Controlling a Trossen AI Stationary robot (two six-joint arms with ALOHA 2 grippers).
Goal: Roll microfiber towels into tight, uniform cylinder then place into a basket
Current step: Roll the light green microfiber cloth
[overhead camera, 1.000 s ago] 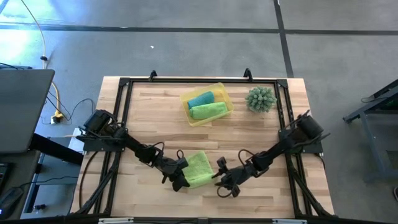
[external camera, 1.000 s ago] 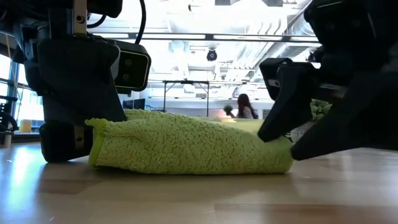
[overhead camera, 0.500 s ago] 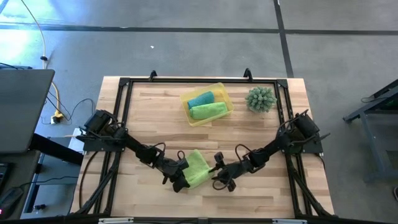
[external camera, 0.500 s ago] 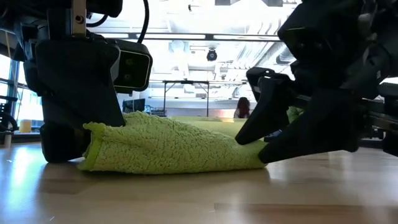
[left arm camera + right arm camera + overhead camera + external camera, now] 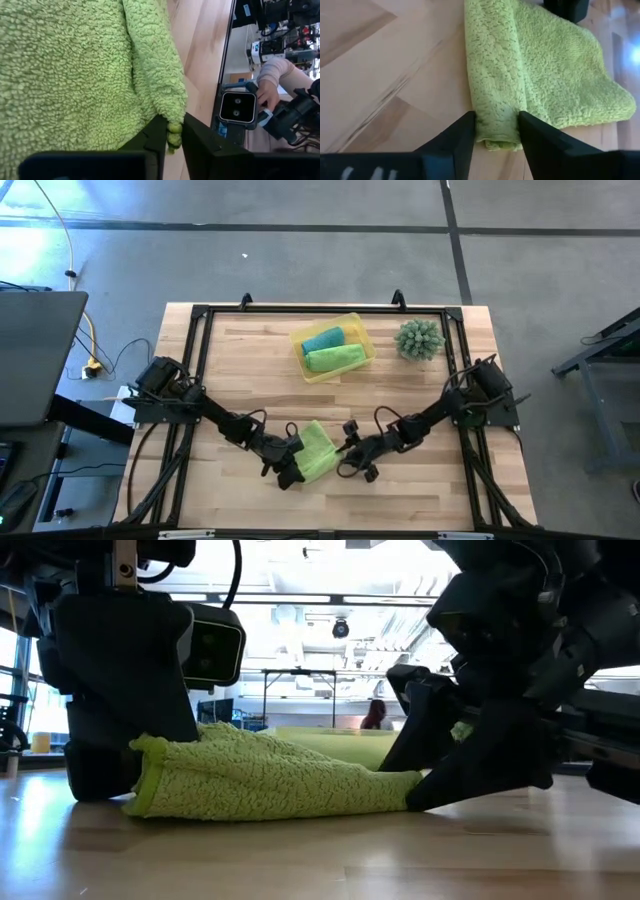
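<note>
One lime-green towel (image 5: pixel 318 448) lies partly rolled on the wooden table near its front edge, between my two grippers. My left gripper (image 5: pixel 294 469) is at its left end and my right gripper (image 5: pixel 346 461) at its right end, the left one shut on it and the right one partly open around it. Seen from table height, the towel (image 5: pixel 270 780) is a low roll reaching from the left gripper (image 5: pixel 110 775) to the right gripper (image 5: pixel 425 780). Far back, the yellow basket (image 5: pixel 358 330) holds a teal roll (image 5: pixel 323 339) and a lime-green roll (image 5: pixel 334 358). My left gripper pinches a thick rolled edge of the towel at its end (image 5: pixel 174 131) between its two fingers. The fingers slant down from the table's left. The towel rests on the table. My right gripper has the end of the towel's rolled long edge (image 5: pixel 497 127) between its two fingers (image 5: pixel 465 137), which stand wide on either side of it. The fingers slant down from the table's right and lie along the roll. The towel rests on the table.
A spiky green ball plant (image 5: pixel 419 338) stands at the back right. A dark frame (image 5: pixel 200 320) runs round the tabletop. Bare wood lies between the towel and the basket. In the left wrist view a person's hand (image 5: pixel 267 95) shows in the room beyond the table.
My right gripper has moved toward the table's left, toward my left gripper, carrying the towel's right end along. The towel is now shorter from left to right and bunched up, while its left end has stayed in place.
</note>
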